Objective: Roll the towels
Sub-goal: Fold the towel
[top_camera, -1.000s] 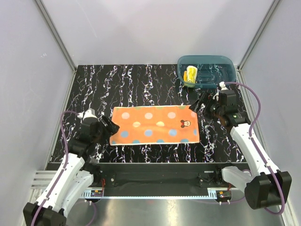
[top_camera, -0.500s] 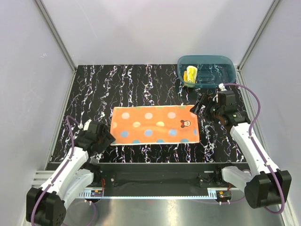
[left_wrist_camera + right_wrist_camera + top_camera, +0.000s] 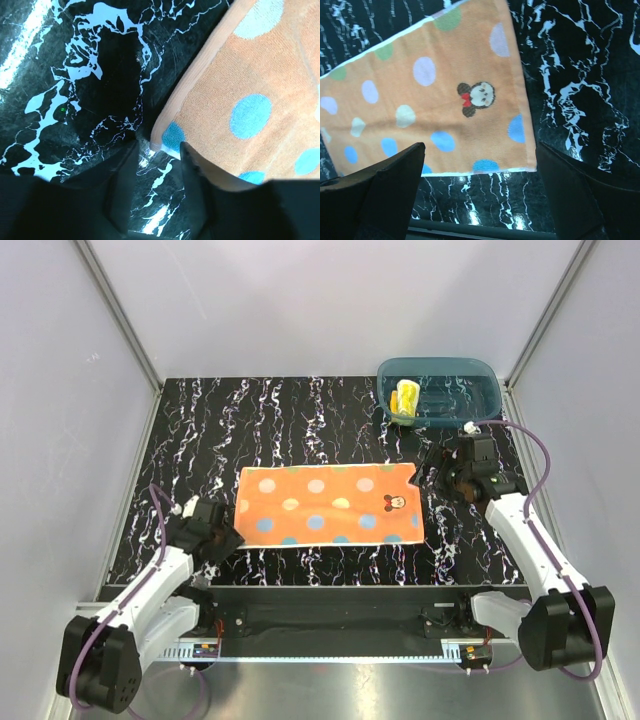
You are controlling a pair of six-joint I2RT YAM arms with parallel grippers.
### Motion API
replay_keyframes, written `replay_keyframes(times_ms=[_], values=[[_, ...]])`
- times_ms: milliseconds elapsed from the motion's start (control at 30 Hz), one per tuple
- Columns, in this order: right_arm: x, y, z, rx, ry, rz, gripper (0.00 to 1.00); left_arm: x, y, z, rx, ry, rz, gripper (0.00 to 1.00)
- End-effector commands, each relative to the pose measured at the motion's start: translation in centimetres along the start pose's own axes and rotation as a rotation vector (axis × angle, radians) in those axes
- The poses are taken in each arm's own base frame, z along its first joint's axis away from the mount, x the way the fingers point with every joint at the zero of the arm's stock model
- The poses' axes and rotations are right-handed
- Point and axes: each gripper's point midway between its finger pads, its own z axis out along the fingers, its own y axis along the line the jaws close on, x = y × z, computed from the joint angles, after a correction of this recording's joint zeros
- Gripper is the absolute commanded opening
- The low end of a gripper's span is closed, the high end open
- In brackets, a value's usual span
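The orange polka-dot towel [image 3: 328,504] lies flat and spread out in the middle of the table; it also shows in the left wrist view [image 3: 250,95] and the right wrist view [image 3: 435,100]. The yellow towel [image 3: 406,397] sits bunched in the teal tub [image 3: 482,372]. My left gripper [image 3: 228,537] is low at the towel's near left corner [image 3: 162,137], jaws a little apart, the corner just ahead of the gap. My right gripper [image 3: 432,460] is open and empty, just off the towel's far right corner.
The teal tub stands at the table's back right corner. The black marbled tabletop [image 3: 300,420] lies between grey side walls. The table's near edge [image 3: 330,585] runs just below the towel.
My left gripper has dropped back and down to the towel's near left corner. My right gripper has shifted slightly away from the towel's far right corner.
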Motion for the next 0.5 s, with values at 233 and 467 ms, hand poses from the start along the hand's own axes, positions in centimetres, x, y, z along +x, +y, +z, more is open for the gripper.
replay_keyframes(times_ms=[233,467], values=[[-0.1,-2.1,0.0,0.139,0.002,0.082,0.98,-0.9,-0.5,0.3,-0.001,-0.031,0.018,0.18],[5.3,-3.6,1.7,0.153,0.137,0.198,0.93,-1.3,-1.4,-0.1,0.024,-0.036,0.039,0.00]])
